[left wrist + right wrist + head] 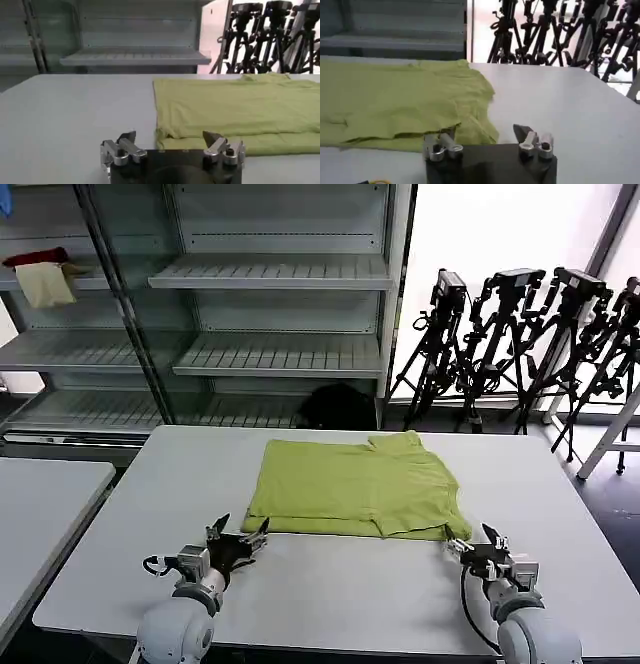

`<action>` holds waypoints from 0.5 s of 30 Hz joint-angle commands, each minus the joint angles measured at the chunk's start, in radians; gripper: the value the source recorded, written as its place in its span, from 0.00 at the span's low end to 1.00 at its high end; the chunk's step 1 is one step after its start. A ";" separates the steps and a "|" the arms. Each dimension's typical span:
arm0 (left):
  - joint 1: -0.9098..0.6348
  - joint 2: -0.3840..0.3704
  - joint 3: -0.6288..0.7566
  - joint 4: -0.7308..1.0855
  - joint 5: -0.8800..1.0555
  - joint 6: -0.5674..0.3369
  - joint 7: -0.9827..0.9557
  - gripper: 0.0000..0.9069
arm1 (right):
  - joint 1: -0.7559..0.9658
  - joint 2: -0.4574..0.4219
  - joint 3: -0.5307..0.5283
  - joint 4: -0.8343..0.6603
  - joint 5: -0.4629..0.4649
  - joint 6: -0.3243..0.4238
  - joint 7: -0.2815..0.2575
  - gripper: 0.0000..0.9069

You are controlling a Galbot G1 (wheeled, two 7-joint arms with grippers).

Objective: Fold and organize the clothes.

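White table (330, 584) holds folded T-shirt (355, 489); head view adds cloths on a shelf.

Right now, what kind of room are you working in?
Probably a robotics lab or test room, not a home: bare metal shelving behind the white table, a cluster of camera tripods by the window, and just one lime T-shirt laid out.

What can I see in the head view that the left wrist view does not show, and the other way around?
Head view alone: the right gripper, open at the T-shirt's near right corner, and red and cream cloths on a shelf. Left wrist view alone: a close look at the folded layers along the shirt's near edge. Both: the left gripper, open just short of the near left corner, the grey table, the shelves and the tripods.
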 commanded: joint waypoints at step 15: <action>0.002 0.005 0.014 0.025 0.006 0.011 0.035 0.01 | -0.011 0.001 -0.003 0.014 -0.016 -0.002 -0.005 0.00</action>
